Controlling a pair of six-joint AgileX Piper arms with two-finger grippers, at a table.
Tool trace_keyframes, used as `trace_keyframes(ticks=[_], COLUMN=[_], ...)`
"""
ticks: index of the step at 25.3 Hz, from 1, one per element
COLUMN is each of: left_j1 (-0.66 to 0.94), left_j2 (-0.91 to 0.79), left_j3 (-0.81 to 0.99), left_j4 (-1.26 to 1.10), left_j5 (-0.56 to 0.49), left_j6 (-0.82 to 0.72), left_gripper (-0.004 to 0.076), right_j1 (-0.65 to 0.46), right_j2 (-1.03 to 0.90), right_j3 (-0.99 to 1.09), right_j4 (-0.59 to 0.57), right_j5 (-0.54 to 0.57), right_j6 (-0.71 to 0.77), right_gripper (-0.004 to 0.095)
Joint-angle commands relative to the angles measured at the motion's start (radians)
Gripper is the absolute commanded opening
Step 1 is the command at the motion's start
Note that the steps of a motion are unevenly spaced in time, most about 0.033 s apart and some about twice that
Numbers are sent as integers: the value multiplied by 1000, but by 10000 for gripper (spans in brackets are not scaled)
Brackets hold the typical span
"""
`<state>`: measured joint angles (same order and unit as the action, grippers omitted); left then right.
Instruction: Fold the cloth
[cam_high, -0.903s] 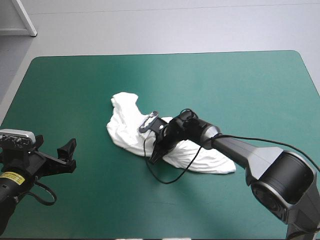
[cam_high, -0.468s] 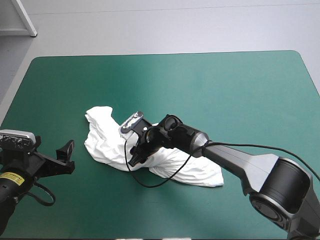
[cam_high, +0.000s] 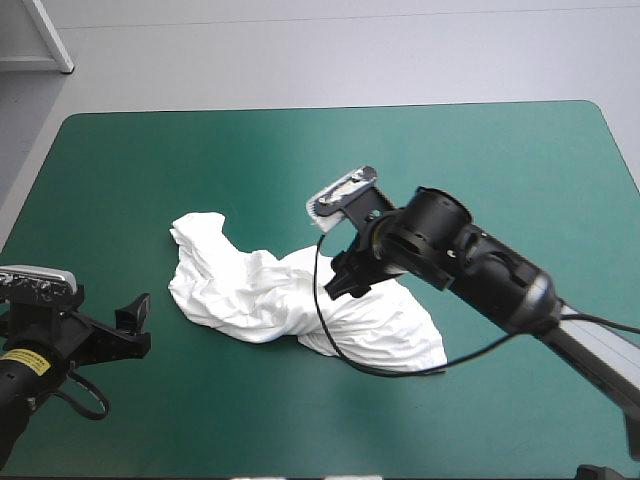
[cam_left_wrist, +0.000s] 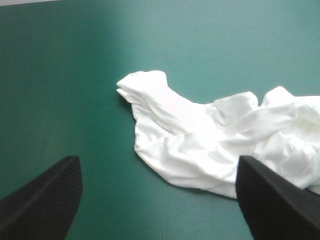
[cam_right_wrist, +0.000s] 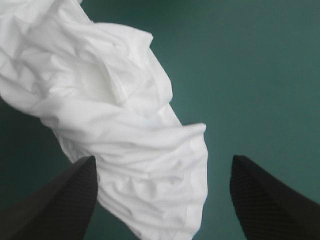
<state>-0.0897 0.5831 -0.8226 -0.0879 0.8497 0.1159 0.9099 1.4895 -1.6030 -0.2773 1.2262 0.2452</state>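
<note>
T-shirt (cam_high: 270, 300) is lying as a crumpled white heap on the teal-green tabletop (cam_high: 470, 160), a little toward the left and near side of centre. It is stretching in a long wrinkled band, one narrow rounded end pointing at the left edge and the wider end trailing off toward the near right. No fold is showing, only bunched ridges and creases. Right hand (cam_high: 338, 285) is hanging over the middle of the heap, arm reaching in from the right, black fingers angling down and leftward at the cloth. From the right wrist view this hand (cam_right_wrist: 162, 159) is standing wide open, the fingers (cam_right_wrist: 60, 200) spread to either side, a twisted lobe of the T-shirt (cam_right_wrist: 125, 125) running between and ahead of them; it is gripping nothing, and whether the tips are brushing the fabric I cannot tell. Left hand (cam_high: 133, 325) is raised near the near-left corner of the tabletop, well apart from the heap, and pointing toward it. From the left wrist view it (cam_left_wrist: 157, 160) is likewise gaping open and holding nothing, with bare teal-green cover under it and the T-shirt's narrow end (cam_left_wrist: 145, 87) lying ahead of the fingers, the rest of the cloth spreading away toward the other arm's side.
</note>
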Motion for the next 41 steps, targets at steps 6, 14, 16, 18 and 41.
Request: trace_keyframes(ticks=[6, 14, 16, 18, 41], left_j1=[-2, -2, -2, -2, 0], left_j2=[24, 246, 350, 455, 973], left_j3=[-41, -41, -41, -41, -41], left_j4=[-17, -16, -19, -19, -13], left_j5=[-1, -97, -130, -156, -297], left_j6=[-16, -16, -16, -16, -74], left_gripper=[603, 603, 603, 603, 36], right_j1=[1, 1, 1, 1, 1], right_j2=[-372, -579, -587, -587, -513], right_j3=[326, 592, 622, 650, 783], right_j4=[89, 129, 161, 191, 41], right_j5=[19, 19, 19, 19, -92], right_j6=[184, 297, 300, 300, 338], right_gripper=[673, 673, 670, 669, 669])
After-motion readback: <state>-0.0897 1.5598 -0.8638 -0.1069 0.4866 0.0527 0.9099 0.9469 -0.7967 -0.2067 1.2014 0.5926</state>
